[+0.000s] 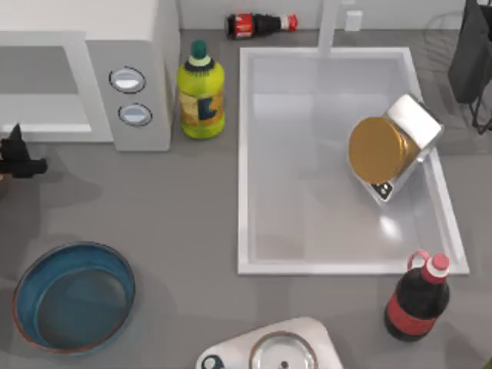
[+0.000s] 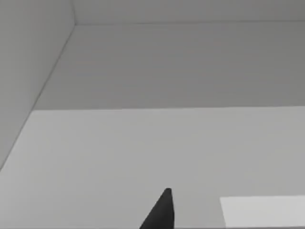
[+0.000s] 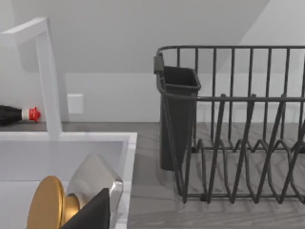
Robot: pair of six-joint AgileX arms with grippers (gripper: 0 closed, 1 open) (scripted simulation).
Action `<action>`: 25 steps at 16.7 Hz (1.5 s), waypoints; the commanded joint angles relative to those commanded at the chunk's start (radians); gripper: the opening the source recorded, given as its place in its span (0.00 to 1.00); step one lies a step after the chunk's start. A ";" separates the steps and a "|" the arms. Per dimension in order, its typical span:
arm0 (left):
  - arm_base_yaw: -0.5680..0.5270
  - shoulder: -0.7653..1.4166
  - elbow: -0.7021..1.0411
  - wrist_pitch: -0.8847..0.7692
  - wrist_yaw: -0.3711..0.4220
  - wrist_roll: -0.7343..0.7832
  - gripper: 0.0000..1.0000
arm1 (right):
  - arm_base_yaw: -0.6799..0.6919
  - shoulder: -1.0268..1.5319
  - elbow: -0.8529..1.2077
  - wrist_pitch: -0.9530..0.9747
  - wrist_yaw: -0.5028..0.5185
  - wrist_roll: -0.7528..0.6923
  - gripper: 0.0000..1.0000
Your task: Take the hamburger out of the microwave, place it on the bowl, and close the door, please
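At nine o'clock in the top view, my left gripper [image 1: 19, 157] is sitting just in front of the large light grey boxy microwave [image 1: 84, 73]; how far apart its fingers are I cannot tell, and its wrist view is looking at plain grey walls with one dark fingertip [image 2: 159, 212]. The wide round teal-blue bowl with the thin reddish-brown rim [image 1: 73, 296] is lying at seven o'clock, well apart from that gripper. In the white rectangular sink [image 1: 346, 161] at three o'clock, a gold-lidded glass jar [image 1: 388, 146] is lying tilted.
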 joint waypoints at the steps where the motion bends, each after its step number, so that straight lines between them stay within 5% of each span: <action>1: 0.000 -0.002 -0.003 0.003 0.000 0.000 0.00 | 0.000 0.000 0.000 0.000 0.000 0.000 1.00; 7: -0.005 -0.034 0.003 -0.032 -0.002 0.002 0.00 | 0.000 0.000 0.000 0.000 0.000 0.000 1.00; 18: -0.004 -0.413 0.006 -0.420 -0.006 0.004 0.00 | 0.000 0.000 0.000 0.000 0.000 0.000 1.00; 25: -0.008 -0.420 0.009 -0.437 -0.010 -0.003 0.00 | 0.000 0.000 0.000 0.000 0.000 0.000 1.00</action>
